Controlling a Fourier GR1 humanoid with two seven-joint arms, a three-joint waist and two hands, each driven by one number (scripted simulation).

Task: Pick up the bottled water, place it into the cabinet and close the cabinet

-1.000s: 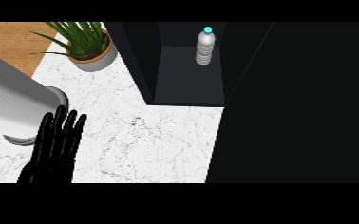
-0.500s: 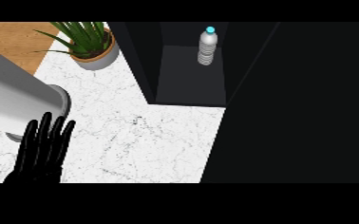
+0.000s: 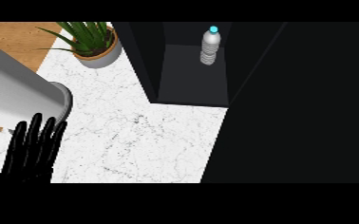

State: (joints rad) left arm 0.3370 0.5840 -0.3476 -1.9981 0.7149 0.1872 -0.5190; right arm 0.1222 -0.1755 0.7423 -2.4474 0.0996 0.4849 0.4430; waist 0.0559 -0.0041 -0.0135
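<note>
The bottled water stood upright inside the cabinet, toward the back of the open compartment and nearer its right wall. Its blue cap pointed up and its ribbed clear body was apart from both side walls. Nothing else was visible in that compartment. The cabinet interior was dark, and a broad dark panel occupied the right part of the view next to the opening; whether this was the door could not be determined.

The left hand appeared at the lower left edge, over the white marble counter. Its fingers were straight, spread slightly and pointing up, with nothing held. It was well apart from the bottle. The right hand was not visible.

A potted plant with long green leaves stood in a grey pot with an orange rim at the counter's far left corner, just beside the cabinet's left wall. A grey curved object lay at the left edge, near the fingertips.
</note>
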